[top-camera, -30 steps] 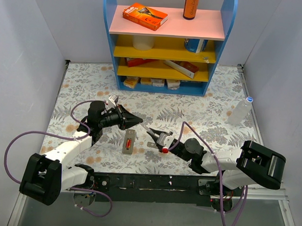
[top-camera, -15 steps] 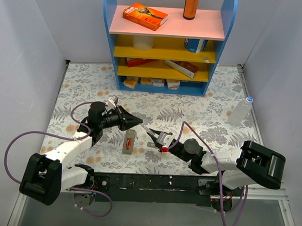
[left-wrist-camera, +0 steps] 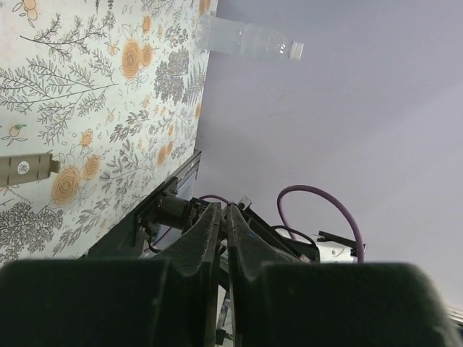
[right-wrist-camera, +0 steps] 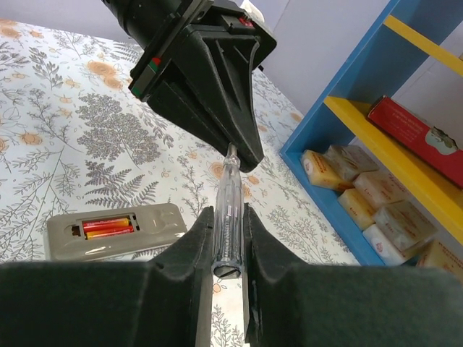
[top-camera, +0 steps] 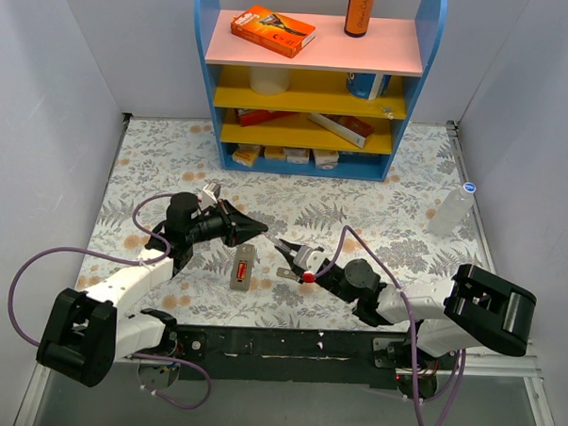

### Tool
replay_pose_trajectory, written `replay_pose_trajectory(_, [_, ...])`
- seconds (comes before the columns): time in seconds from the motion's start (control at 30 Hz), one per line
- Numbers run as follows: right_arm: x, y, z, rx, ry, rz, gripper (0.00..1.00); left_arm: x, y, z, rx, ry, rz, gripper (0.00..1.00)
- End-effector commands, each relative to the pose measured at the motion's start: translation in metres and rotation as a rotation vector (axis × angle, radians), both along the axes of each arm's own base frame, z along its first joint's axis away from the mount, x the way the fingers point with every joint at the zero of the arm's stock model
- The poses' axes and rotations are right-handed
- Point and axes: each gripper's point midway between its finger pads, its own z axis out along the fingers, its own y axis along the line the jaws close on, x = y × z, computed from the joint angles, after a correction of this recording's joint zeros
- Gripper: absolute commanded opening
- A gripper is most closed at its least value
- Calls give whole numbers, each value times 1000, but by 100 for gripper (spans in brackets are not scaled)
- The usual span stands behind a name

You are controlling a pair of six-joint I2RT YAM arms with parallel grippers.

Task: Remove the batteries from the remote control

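The grey remote control (top-camera: 238,283) lies face down on the floral table, between the two grippers. Two red batteries (top-camera: 241,267) sit in its recess. In the right wrist view the remote (right-wrist-camera: 155,220) is at lower left with the batteries (right-wrist-camera: 108,227) in it. My right gripper (top-camera: 293,258) (right-wrist-camera: 228,213) is shut on a clear-handled screwdriver (top-camera: 278,244) (right-wrist-camera: 228,181). The screwdriver's tip reaches my left gripper's black fingertips (right-wrist-camera: 242,148). My left gripper (top-camera: 263,228) (left-wrist-camera: 226,210) is shut on the screwdriver's tip, above the remote's far end.
A blue shelf unit (top-camera: 305,162) with boxes stands at the back. A clear plastic bottle (top-camera: 451,209) (left-wrist-camera: 246,40) stands at the right. A small flat grey plate (left-wrist-camera: 25,168) lies on the table. Purple cables trail from both arms.
My right gripper has edged a little to the left and away from me with the screwdriver, closer to the left gripper. The left gripper and the remote have not moved.
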Motion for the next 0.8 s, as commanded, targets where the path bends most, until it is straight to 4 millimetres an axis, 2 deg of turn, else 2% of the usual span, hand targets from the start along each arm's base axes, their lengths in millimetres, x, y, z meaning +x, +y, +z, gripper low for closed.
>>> replay_pose_trajectory(0.0, [-5, -15, 109, 387, -150, -8, 1, -4, 0, -4, -9, 103, 12, 15])
replay_pose_trajectory(0.03, [-6, -16, 110, 385, -141, -8, 1, -1, 2, -8, 28, 72, 19, 30])
replay_pose_trajectory(0.07, [-4, -13, 98, 333, -116, -8, 1, -4, 5, -18, 73, 98, 19, 48])
replay_pose_trajectory(0.1, [-2, -12, 91, 302, -98, -18, 1, 0, 7, -14, 97, 77, 27, 53])
replay_pose_trajectory(0.13, [-1, -15, 94, 292, -87, -26, 1, 0, 14, -26, 164, 87, 42, 59])
replay_pose_trajectory(0.17, [4, -11, 69, 189, -36, -45, 1, 1, 17, -27, 189, 79, 50, 66])
replay_pose_trajectory(0.2, [6, -10, 68, 161, -22, -55, 1, 5, 21, -20, 204, 50, 67, 70])
replay_pose_trajectory(0.23, [6, -13, 71, 145, -16, -62, 1, 3, 27, -25, 246, 46, 68, 73])
replay_pose_trajectory(0.27, [8, -13, 64, 100, 3, -74, 1, 8, 32, -24, 269, 30, 90, 77])
replay_pose_trajectory(0.3, [9, -15, 52, 26, 29, -84, 1, 11, 34, -17, 281, -2, 97, 79])
replay_pose_trajectory(0.37, [9, -14, 51, -33, 34, -82, 1, 15, 45, -19, 357, -31, 113, 81])
replay_pose_trajectory(0.4, [7, -17, 38, -110, 52, -76, 1, 20, 48, -10, 379, -57, 124, 86])
replay_pose_trajectory(0.47, [7, -15, 43, -158, 39, -69, 1, 21, 58, -16, 455, -71, 120, 89])
replay_pose_trajectory(0.5, [7, -18, 22, -257, 72, -69, 1, 23, 60, -14, 472, -82, 117, 91])
replay_pose_trajectory(0.53, [9, -14, 34, -265, 69, -69, 1, 24, 62, -11, 486, -90, 110, 93])
replay_pose_trajectory(0.6, [11, -12, 25, -343, 98, -69, 1, 26, 64, -8, 499, -119, 89, 97])
replay_pose_trajectory(0.63, [9, -15, 13, -412, 126, -62, 1, 26, 66, -9, 505, -117, 85, 98])
replay_pose_trajectory(0.67, [8, -9, 24, -407, 132, -43, 1, 29, 71, -10, 521, -129, 85, 98])
replay_pose_trajectory(0.73, [3, -8, 13, -468, 172, -17, 1, 31, 78, -16, 554, -120, 95, 98])
replay_pose_trajectory(0.77, [2, -2, 25, -457, 175, 2, 1, 35, 86, -24, 572, -97, 106, 98])
